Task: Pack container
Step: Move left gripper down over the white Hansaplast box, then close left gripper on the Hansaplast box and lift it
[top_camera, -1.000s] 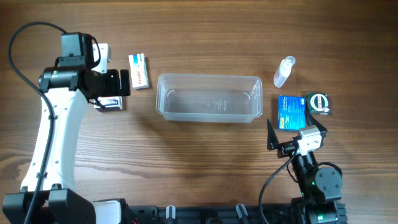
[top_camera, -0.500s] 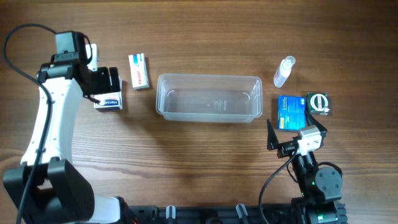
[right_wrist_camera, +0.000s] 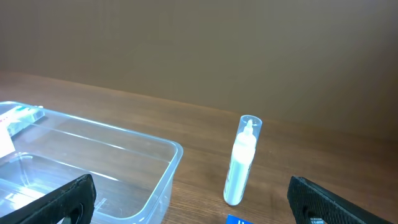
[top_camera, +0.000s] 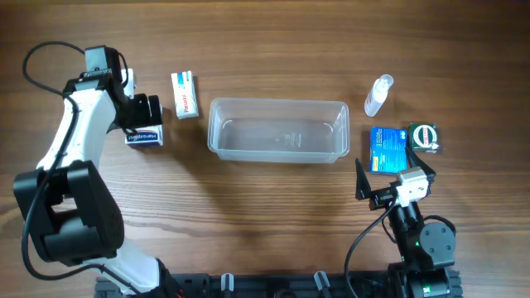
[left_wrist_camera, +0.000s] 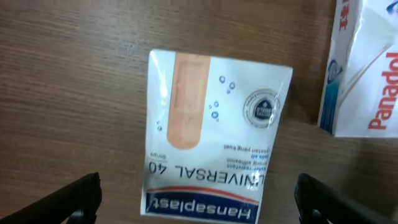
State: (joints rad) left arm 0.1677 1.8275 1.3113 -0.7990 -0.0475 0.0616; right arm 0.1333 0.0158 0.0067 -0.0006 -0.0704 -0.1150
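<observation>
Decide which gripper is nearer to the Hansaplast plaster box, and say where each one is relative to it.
Left. The left gripper is open just above the Hansaplast box, a finger on either side. The right gripper is far off, on the other side of the container.

one container (top_camera: 277, 130); one bottle (top_camera: 378, 95); two white boxes (top_camera: 185, 94) (top_camera: 144, 136); one blue box (top_camera: 387, 149); one dark pack (top_camera: 424, 136)

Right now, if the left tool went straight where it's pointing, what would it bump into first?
The left tool would probably meet the Hansaplast box first, lying flat on the table below it.
</observation>
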